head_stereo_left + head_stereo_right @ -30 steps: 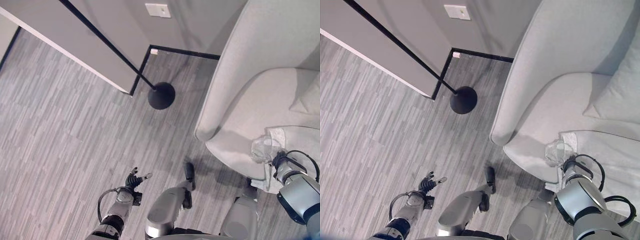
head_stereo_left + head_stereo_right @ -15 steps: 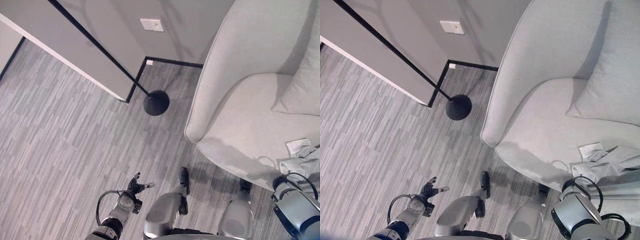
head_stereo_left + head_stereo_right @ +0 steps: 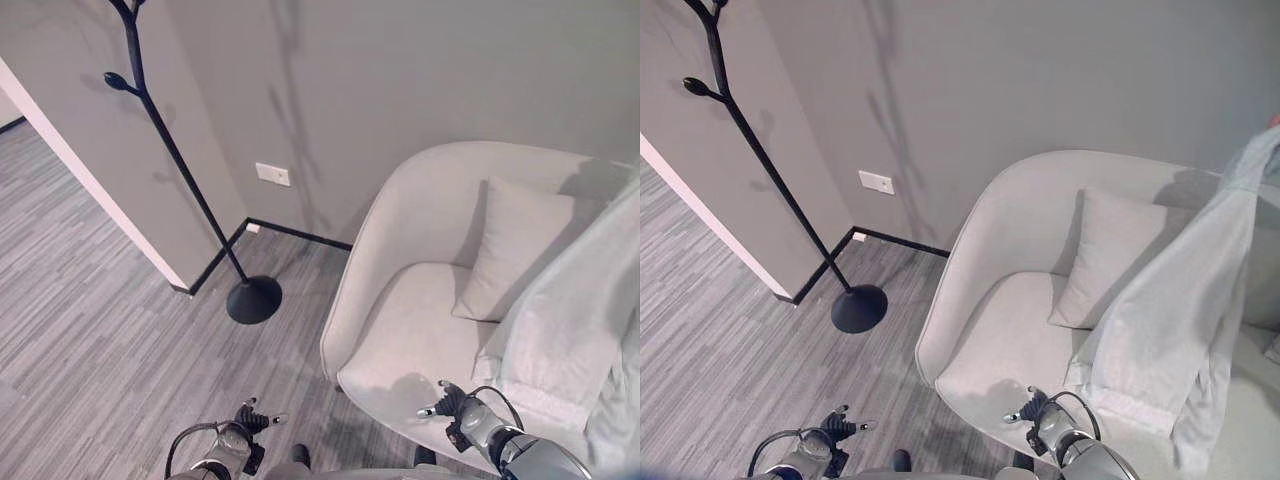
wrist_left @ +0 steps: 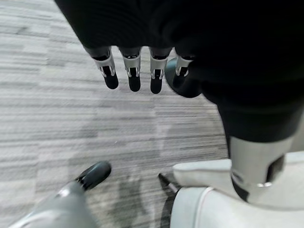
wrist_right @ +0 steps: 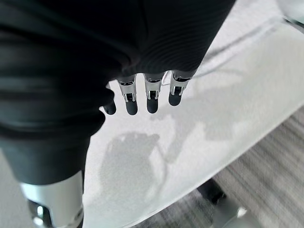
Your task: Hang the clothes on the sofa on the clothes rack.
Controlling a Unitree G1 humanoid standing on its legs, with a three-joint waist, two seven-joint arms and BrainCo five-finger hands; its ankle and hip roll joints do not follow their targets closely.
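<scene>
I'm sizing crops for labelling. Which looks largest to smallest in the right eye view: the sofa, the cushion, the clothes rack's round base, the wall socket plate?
1. sofa
2. cushion
3. clothes rack's round base
4. wall socket plate

The socket plate is farther off, so it may look smaller than it is.

The tall black metal clothes rack (image 3: 170,150) is cut off at the picture's upper edge, so its top branches cannot be seen. The pale grey-white cloth garment (image 3: 1180,320) hanging at the far right runs out past the right edge (whatever holds its top corner is out of frame). It hides the right part of the light grey upholstered sofa (image 3: 1010,330) and one edge of the grey square cushion (image 3: 1095,255).
</scene>
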